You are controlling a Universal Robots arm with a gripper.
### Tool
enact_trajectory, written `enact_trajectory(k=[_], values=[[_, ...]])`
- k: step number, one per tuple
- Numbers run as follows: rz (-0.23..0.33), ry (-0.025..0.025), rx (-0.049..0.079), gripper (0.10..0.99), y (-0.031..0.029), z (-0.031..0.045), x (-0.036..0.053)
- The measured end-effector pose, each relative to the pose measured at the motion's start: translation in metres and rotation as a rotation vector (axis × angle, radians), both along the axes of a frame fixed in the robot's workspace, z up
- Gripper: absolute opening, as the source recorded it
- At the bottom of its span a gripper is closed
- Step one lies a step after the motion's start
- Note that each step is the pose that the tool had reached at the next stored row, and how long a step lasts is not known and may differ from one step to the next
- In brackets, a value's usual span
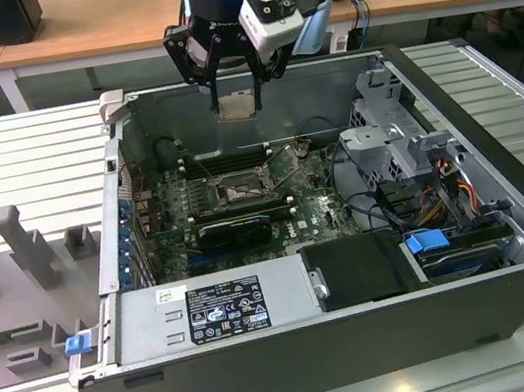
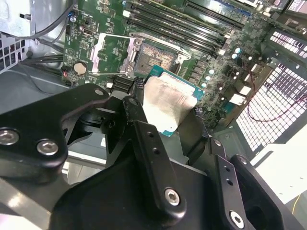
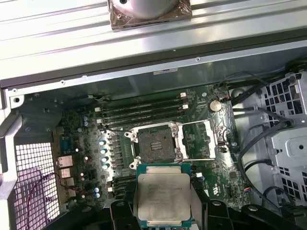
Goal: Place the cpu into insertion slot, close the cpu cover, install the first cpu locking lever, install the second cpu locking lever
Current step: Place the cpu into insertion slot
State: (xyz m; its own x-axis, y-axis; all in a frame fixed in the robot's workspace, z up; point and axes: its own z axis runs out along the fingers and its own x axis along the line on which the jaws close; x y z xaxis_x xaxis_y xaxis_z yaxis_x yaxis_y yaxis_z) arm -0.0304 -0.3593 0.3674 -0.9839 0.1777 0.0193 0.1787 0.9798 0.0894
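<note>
One cpu [image 3: 161,197], pinched flat by its edges in the gripper [image 1: 236,95], hangs well above the slot [image 3: 154,143], whose cover [image 3: 211,140] lies swung aside so nothing blocks the way down.

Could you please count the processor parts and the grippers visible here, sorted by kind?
cpu: 1
insertion slot: 1, empty
cpu cover: 1, swung open
gripper: 1, shut on the cpu
Total: 4
</note>
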Motion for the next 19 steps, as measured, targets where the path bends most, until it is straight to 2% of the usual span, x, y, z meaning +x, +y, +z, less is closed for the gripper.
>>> enact_trajectory(k=[19], values=[[-0.034, 0.001, 0.0, 0.529, 0.0, -0.0022, 0.0]])
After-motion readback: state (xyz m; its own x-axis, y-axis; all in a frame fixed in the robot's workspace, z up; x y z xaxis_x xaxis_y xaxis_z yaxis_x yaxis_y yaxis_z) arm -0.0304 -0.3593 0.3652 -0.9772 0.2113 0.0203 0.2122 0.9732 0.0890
